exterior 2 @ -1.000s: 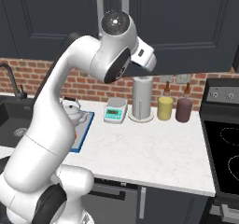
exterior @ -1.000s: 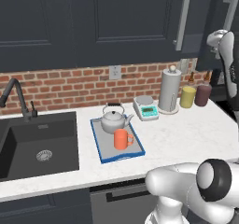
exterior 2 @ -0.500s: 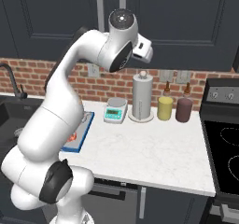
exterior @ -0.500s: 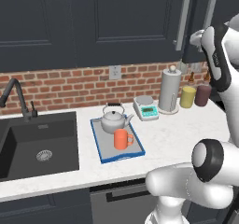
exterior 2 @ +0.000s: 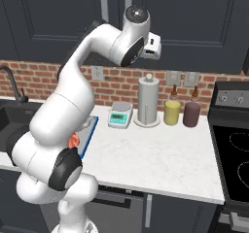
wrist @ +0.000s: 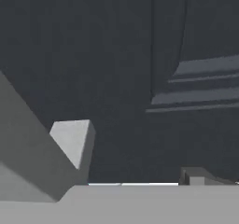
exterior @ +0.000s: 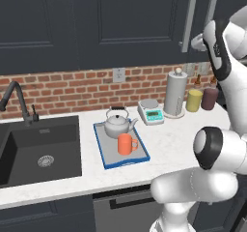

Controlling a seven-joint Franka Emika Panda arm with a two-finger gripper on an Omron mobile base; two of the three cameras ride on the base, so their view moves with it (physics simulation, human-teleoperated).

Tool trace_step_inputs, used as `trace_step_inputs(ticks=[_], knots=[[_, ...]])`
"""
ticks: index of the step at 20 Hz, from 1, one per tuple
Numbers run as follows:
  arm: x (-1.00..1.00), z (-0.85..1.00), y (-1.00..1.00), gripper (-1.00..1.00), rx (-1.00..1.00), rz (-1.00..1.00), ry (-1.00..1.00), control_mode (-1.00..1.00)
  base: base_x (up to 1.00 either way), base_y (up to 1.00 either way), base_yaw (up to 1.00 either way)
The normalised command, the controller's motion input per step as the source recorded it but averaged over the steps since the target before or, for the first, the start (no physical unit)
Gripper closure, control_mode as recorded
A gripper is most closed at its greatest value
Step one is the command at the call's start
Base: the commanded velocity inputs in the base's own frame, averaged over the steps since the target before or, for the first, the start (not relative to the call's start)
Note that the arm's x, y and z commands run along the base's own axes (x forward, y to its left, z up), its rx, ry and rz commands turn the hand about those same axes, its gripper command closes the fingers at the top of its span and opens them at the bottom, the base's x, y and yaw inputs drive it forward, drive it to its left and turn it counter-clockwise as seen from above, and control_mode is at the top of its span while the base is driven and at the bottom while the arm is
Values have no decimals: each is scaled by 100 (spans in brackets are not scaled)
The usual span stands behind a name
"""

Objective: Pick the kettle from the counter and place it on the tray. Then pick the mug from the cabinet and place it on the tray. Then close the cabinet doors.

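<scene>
- Even, soft rendered light — the counter (exterior: 173, 144) reads bright, the cabinet doors (exterior: 130, 23) dim.
- Hand view is dark, coarse and blurry — edges smeared.

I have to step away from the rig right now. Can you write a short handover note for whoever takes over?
Pincer: raised against the cabinet doors, near their bar handles; whether it is open or shut cannot be told.
Kettle and mug: both on the tray, on the counter right of the sink, mug in front of the kettle.
Done: both items placed. The doors look closed in both base views.
Left: confirm the doors are fully shut, then pull the arm back.
</scene>
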Motion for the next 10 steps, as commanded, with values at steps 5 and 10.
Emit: trace_step_inputs(ticks=[5, 10], knots=[[37, -19, 0, -100, -20, 3, 0, -100, 0, 0, 0], [29, -18, 0, -100, -15, 0, -1, -100, 0, 0, 0]])
